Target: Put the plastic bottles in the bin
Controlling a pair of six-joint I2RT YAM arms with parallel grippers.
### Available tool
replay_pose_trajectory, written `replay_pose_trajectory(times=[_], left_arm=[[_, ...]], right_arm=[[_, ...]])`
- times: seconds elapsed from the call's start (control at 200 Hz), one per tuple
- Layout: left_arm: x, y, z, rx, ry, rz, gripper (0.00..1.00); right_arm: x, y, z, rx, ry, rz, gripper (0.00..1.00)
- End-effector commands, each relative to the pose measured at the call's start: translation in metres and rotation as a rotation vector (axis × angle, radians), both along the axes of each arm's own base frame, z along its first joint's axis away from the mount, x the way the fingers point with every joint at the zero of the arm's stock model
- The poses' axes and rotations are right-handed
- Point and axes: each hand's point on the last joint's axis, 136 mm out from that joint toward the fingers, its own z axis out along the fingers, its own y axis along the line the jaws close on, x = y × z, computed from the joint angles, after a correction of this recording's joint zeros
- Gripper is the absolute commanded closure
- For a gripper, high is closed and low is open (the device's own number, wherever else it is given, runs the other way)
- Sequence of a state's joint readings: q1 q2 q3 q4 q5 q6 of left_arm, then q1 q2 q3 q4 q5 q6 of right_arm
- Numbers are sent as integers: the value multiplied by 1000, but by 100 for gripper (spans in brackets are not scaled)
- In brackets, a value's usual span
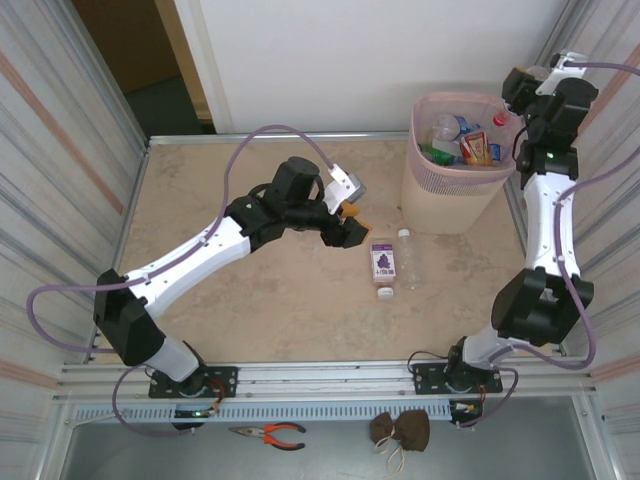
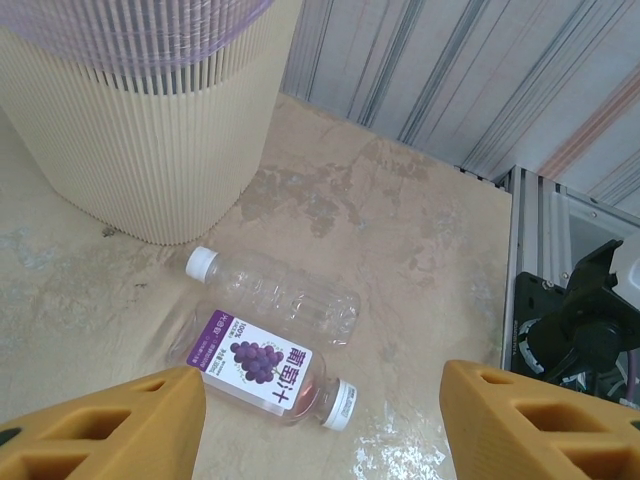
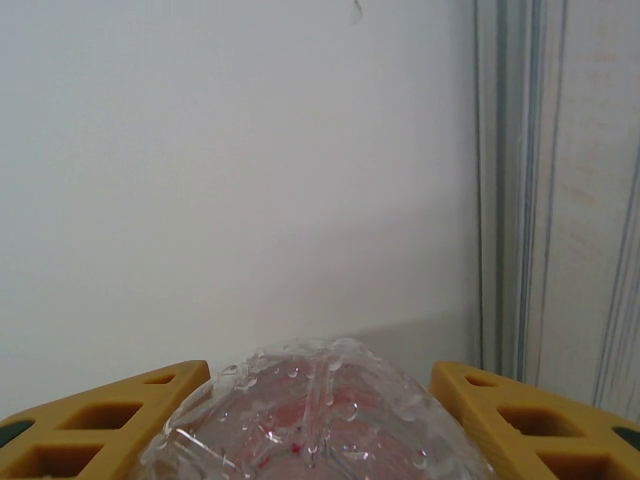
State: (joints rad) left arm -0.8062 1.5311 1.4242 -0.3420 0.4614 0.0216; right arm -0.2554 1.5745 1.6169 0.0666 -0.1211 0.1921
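Left tool: the left tool [image 2: 322,415] has its orange-yellow fingers spread wide with nothing between them. It hangs over the marbled beige counter [image 1: 250,290], looking at a slant at two loose bottles. That wide spread looks chosen to straddle a bottle's body.

Grape bottle: a clear plastic bottle with a purple grape label and white cap [image 2: 262,368] lies flat on its side. It is the nearer one to the left tool, so it looks like the next pick.

Plain bottle: a clear unlabelled plastic bottle with a white cap [image 2: 280,295] lies on its side too, pressed up against the grape one. Its cap end is near the bin's foot.

Bin: the tall round wastebasket with a pale pink mesh rim and ribbed beige body [image 1: 452,205] stands at the counter's far right, within both arms' reach. A heap of coloured bottles [image 1: 462,138] is inside it.

Right tool: the right tool [image 3: 322,388] has its fingers closed on a crinkled clear plastic bottle with red showing through [image 3: 320,435]. From above, that arm is raised beside the bin's right rim, high enough that a release should drop the bottle in. Whether it is squarely over the opening, I can't tell.
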Motion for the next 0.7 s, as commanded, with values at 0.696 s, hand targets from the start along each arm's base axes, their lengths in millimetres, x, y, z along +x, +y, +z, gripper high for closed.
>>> replay_pose_trajectory(times=[0.696], left_arm=[[1,5,-5,-6,36,3,37]], right_arm=[[79,53,-154,-468,282,191,38]])
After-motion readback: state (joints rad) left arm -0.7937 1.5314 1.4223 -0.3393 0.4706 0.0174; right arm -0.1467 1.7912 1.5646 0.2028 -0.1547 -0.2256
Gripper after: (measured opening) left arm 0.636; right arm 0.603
